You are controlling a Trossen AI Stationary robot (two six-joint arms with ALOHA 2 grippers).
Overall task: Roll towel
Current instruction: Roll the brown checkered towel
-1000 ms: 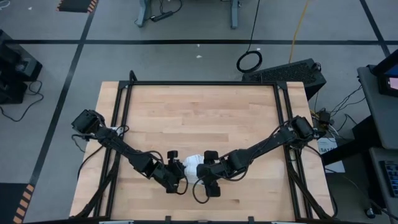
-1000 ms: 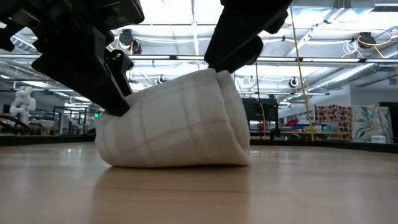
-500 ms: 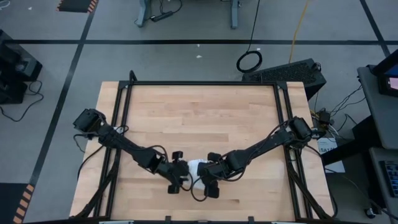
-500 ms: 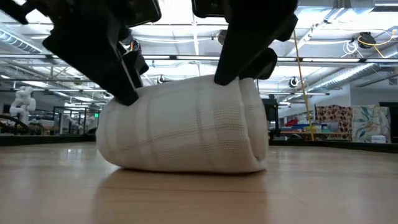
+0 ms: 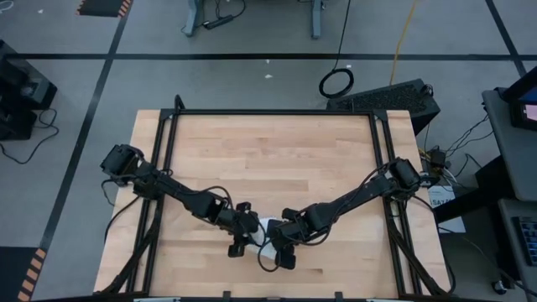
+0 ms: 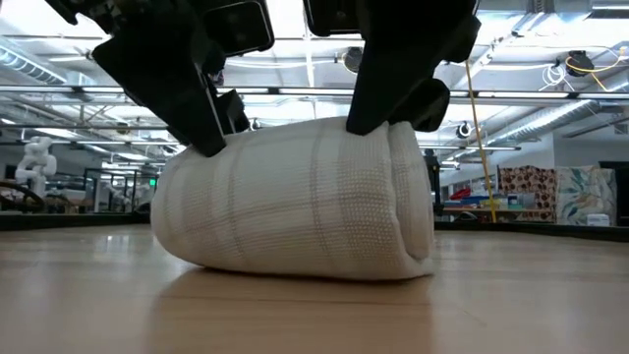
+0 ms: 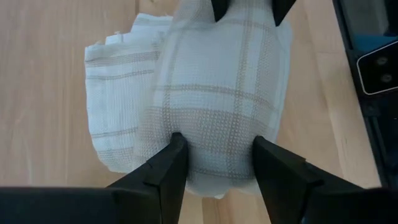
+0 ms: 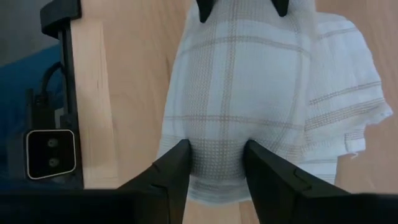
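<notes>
white towel [image 6: 295, 211] with tan-grey checks, black hands

My white towel [image 6: 295, 211] with faint checks lies rolled up in a fat bundle on the wooden table [image 5: 268, 159].

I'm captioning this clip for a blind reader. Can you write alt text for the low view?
A rolled white towel with faint grid lines lies on a wooden table, its spiral end facing right. Two dark robot tools press into its top from above, the left tool near one end and the right tool near the other.
</notes>
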